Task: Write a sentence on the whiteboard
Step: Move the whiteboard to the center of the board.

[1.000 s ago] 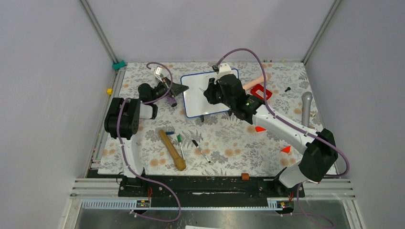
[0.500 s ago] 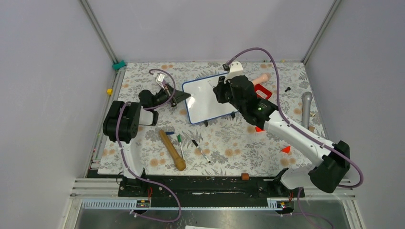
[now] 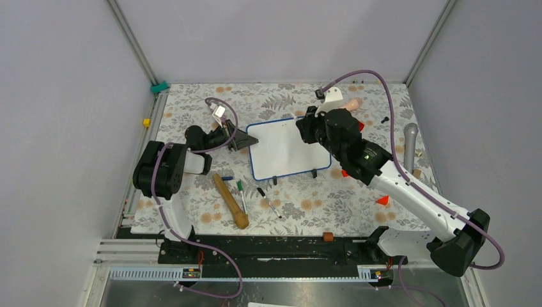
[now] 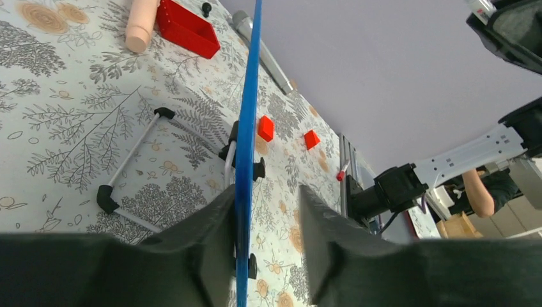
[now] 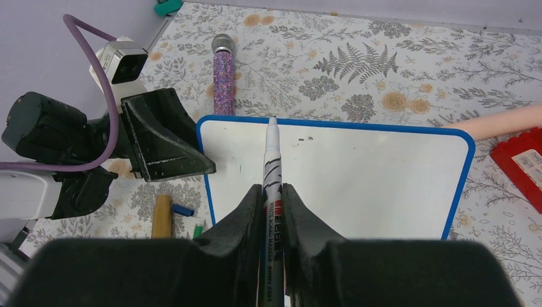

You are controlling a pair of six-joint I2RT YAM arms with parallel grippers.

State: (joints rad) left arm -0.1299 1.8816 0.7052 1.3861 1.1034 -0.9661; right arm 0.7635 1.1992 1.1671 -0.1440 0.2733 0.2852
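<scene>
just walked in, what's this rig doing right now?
Writing setup, nothing written yet. The right gripper is shut on a whiteboard marker, its tip pointing at the far edge of the whiteboard; whether the tip touches is unclear. The left gripper straddles the board's blue left edge with a visible gap on one side, so it is not clamping. The board face is blank apart from a few tiny specks.
</scene>
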